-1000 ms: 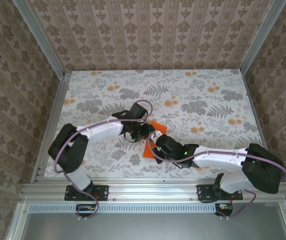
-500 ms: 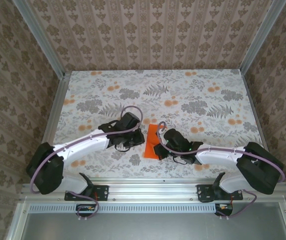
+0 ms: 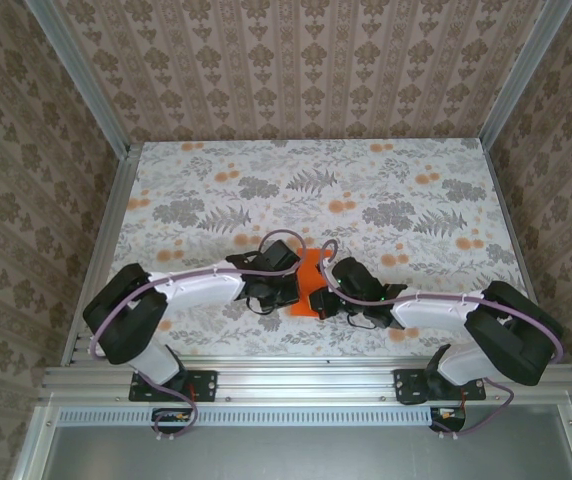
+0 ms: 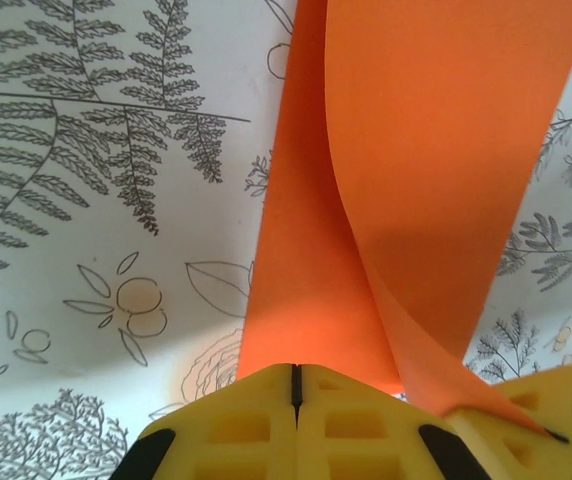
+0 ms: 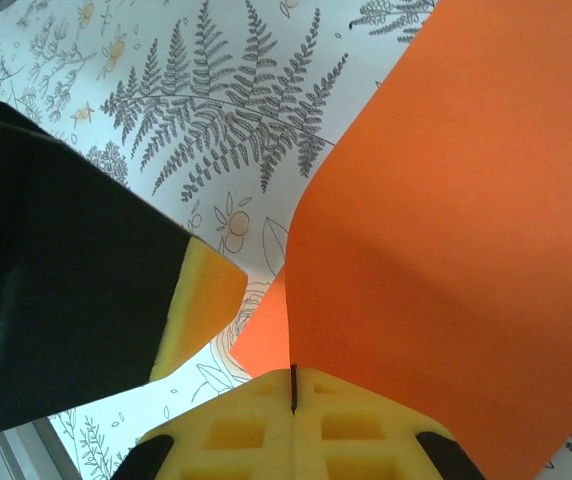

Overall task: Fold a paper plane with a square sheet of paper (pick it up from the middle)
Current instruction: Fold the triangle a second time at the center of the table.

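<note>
Near-centre desk [image 3: 416, 190] | square sheet of paper [image 3: 309, 284] — doubled over, long axis running near-to-far — is sitting between the arms | left fingers [image 4: 228, 425], right fingers [image 5: 228, 432] are both clamping it, equally close.

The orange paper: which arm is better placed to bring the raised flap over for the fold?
Probably the right. The right gripper is shut on the curled-up flap of the square sheet of paper, while the left gripper is shut at the flat layer, suited to anchoring it.
</note>
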Controlling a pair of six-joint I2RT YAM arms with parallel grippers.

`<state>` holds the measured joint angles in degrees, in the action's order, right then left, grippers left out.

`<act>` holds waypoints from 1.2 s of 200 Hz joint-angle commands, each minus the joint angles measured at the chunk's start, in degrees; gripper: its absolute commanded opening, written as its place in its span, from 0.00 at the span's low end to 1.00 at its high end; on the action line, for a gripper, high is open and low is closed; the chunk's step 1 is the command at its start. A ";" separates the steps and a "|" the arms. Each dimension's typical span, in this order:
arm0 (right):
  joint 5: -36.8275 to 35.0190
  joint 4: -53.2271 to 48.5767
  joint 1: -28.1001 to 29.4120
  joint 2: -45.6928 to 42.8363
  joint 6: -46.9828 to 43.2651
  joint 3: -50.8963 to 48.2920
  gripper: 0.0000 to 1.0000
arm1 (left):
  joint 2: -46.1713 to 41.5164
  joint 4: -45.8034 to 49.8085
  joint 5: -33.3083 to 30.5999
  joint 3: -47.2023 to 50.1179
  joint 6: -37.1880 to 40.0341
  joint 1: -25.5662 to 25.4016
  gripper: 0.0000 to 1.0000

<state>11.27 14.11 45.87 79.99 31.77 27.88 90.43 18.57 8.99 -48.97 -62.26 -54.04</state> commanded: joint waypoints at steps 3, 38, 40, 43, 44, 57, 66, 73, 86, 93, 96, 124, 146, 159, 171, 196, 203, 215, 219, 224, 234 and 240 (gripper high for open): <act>1.82 1.88 -0.52 0.32 0.76 -0.89 0.00 | 2.20 -2.87 0.75 0.42 -1.89 -0.37 0.00; 2.44 1.62 -1.17 0.09 0.75 -0.94 0.00 | 4.69 -4.76 1.63 0.46 -2.46 -0.95 0.00; 2.48 1.62 -1.19 0.09 0.75 -0.92 0.00 | 4.80 -4.79 1.70 0.39 -2.44 -0.93 0.00; 2.53 1.56 -1.27 0.08 0.83 -0.90 0.00 | 5.02 -4.77 1.77 0.36 -2.43 -0.93 0.00; 2.53 1.59 -1.29 0.08 0.88 -0.90 0.00 | 5.06 -4.77 1.75 0.36 -2.43 -0.91 0.00; 2.53 1.70 -1.39 0.09 0.88 -0.84 0.00 | 5.46 -5.15 1.89 0.32 -2.53 -1.26 0.00; 2.58 1.66 -1.55 0.08 0.97 -0.83 0.00 | 5.49 -5.27 1.83 0.22 -2.67 -1.49 0.00; 2.62 1.84 -1.56 0.08 1.15 -0.85 0.01 | 5.52 -5.45 1.88 0.33 -2.91 -1.54 0.00; 2.87 2.31 -1.65 0.08 1.63 -0.77 0.01 | 4.81 -5.74 2.02 0.44 -3.21 -1.63 0.00; 3.02 2.32 -1.66 0.08 1.79 -0.73 0.00 | 4.00 -5.22 1.39 0.43 -3.35 -1.77 0.02; 3.10 2.26 -1.69 0.08 1.87 -0.70 0.00 | 3.67 -4.85 1.06 0.36 -3.46 -1.85 0.03; 2.93 3.17 -1.69 0.08 2.83 -0.97 0.00 | 0.39 -3.28 -1.10 1.18 -4.31 -1.78 0.08; 3.01 4.36 -1.67 0.07 4.53 -1.15 0.00 | -1.01 -4.42 -1.03 2.75 -5.43 -1.81 0.08; 2.66 5.10 -1.71 -1.46 5.91 -1.78 0.01 | -1.25 -5.95 -0.55 3.63 -6.49 -1.86 0.08; 2.40 7.52 -1.70 -1.63 7.55 -2.99 0.01 | -1.42 -7.89 0.00 4.67 -7.50 -1.88 0.08; 2.20 9.43 -1.68 -1.32 8.67 -3.83 0.01 | -1.18 -8.81 0.27 5.07 -8.06 -2.10 0.08; 2.18 8.89 -1.70 -1.32 8.56 -3.80 0.01 | -0.88 -8.52 0.40 4.97 -8.05 -2.04 0.07; 2.25 8.86 -1.72 -1.28 8.30 -3.88 0.01 | -0.31 -8.61 0.78 4.96 -8.05 -2.07 0.07; 2.34 8.84 -1.74 -1.24 8.26 -3.86 0.01 | -0.06 -8.90 0.92 4.96 -8.27 -2.08 0.07; 2.52 8.92 -1.70 -1.15 8.24 -3.86 0.01 | 0.30 -9.40 1.23 5.02 -8.40 -2.19 0.07; 2.77 8.92 -1.72 -1.06 8.27 -3.96 0.01 | 0.94 -10.33 1.71 5.01 -8.41 -2.23 0.07; 2.79 8.79 -1.70 -0.98 8.18 -3.94 0.01 | 1.37 -10.29 1.82 4.70 -8.40 -2.34 0.07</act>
<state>12.97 21.26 44.49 79.50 39.24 24.64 90.15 9.98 9.47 -44.27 -69.21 -55.55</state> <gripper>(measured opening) 0.048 0.074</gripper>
